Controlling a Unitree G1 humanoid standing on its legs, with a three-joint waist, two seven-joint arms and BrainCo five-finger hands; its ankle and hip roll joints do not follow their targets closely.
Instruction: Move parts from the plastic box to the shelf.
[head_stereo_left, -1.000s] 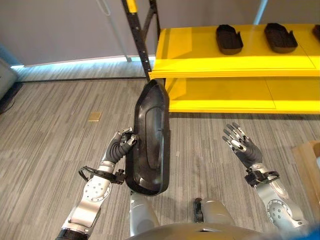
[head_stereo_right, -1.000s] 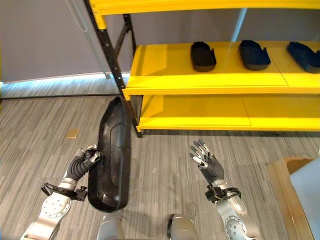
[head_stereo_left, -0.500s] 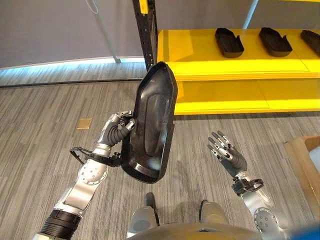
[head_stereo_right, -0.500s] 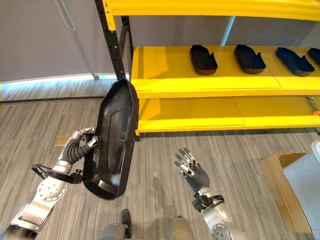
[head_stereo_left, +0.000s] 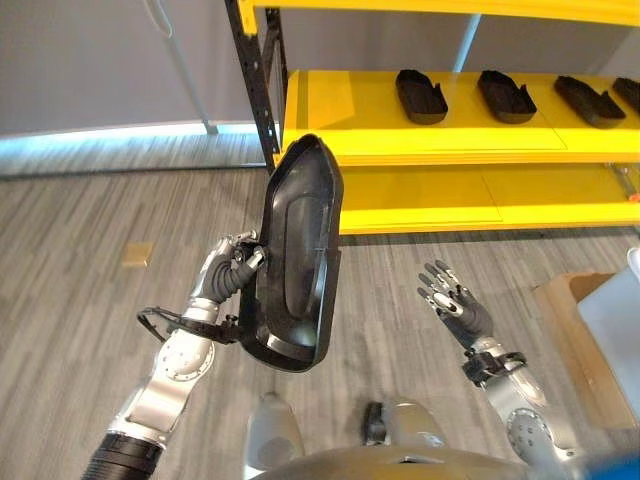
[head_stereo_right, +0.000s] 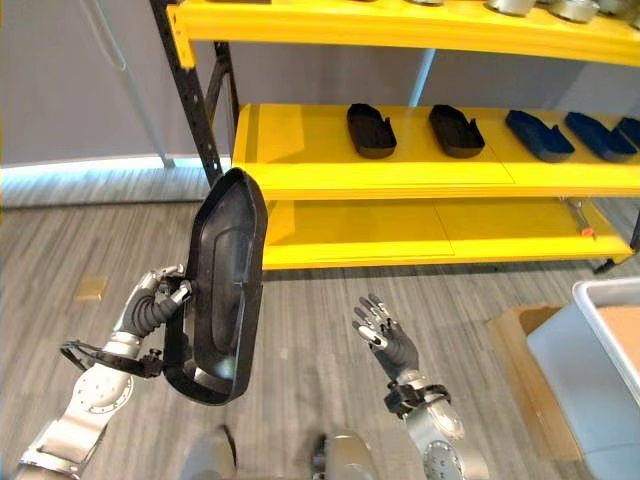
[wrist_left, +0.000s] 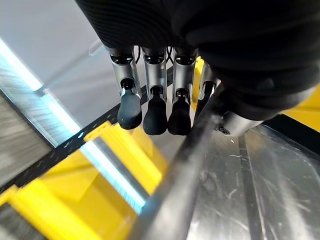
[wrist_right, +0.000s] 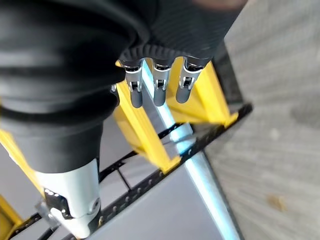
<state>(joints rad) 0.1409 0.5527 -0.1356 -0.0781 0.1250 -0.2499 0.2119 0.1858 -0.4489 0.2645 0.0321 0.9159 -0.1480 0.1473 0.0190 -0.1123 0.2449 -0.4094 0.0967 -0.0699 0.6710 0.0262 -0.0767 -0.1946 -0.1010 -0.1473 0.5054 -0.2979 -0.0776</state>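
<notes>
Left hand (head_stereo_left: 232, 270): raised at chest height on a bent arm, fingers and thumb curled round the rim of a large black part (head_stereo_left: 295, 255). In the left wrist view the fingers (wrist_left: 155, 107) hook over that rim edge, the thumb on the other side.

Large black part: long, shallow, tray-like moulding with a pointed upper end, held upright on its long axis, hollow side facing the robot. Clear of the floor and short of the shelf (head_stereo_right: 400, 180), its tip level with the middle board's front edge.

Right hand (head_stereo_right: 385, 335): held forward on a bent arm, palm turned up, fingers spread and relaxed, holding nothing. Right wrist view shows the fingers (wrist_right: 157, 82) straight.

Shelf: yellow boards on a black perforated upright (head_stereo_right: 195, 100), standing on the grey plank floor (head_stereo_left: 80, 220) ahead of the robot. Middle board carries a row of smaller black parts lying flat, spaced apart: two dark ones (head_stereo_right: 371, 130) (head_stereo_right: 457, 131) toward the left, and bluish-dark ones (head_stereo_right: 538, 135) further right. Lower board bare at its left and middle; a small tool with an orange tip (head_stereo_right: 580, 217) lies near its right end.

Plastic box (head_stereo_right: 610, 350): pale grey, at the robot's right on a flat cardboard sheet (head_stereo_right: 520, 370); contents cannot be told.
</notes>
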